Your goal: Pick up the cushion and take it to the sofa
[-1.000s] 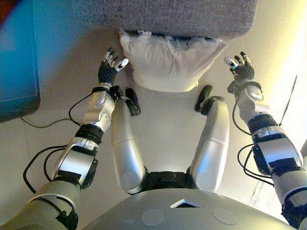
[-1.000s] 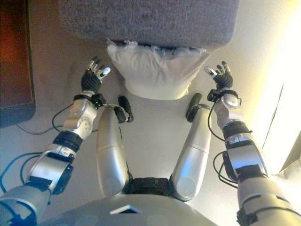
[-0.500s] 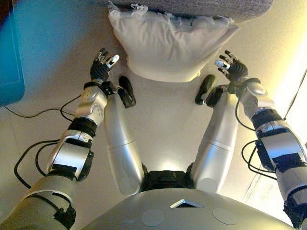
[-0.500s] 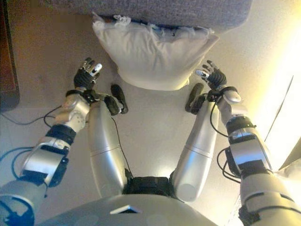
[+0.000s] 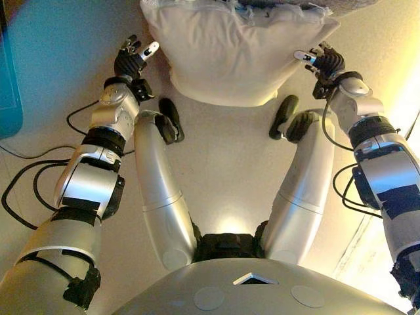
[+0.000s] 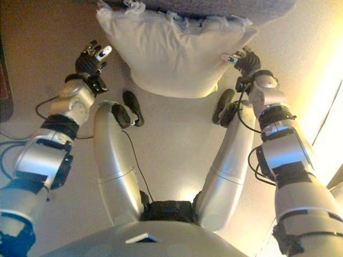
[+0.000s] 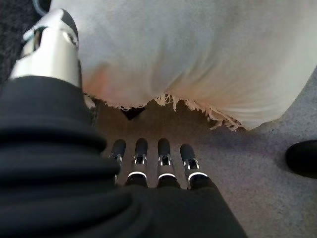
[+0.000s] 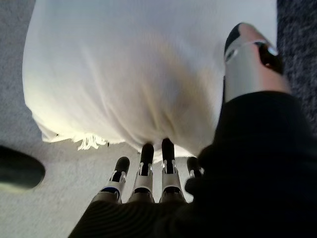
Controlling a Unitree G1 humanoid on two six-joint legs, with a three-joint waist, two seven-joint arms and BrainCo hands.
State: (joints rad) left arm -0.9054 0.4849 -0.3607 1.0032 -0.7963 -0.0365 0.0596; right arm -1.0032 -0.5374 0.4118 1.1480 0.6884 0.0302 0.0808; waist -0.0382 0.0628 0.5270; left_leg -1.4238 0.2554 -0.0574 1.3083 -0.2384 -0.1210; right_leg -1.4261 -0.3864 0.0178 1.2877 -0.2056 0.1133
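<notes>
No writing to read here.
I can make out no letters, numbers, labels or signs in any of my four views: nothing on the cushion (image 5: pixel 230 56), nothing on the grey sofa edge (image 6: pixel 214 8) behind it, and nothing on the floor (image 5: pixel 223 170).
</notes>
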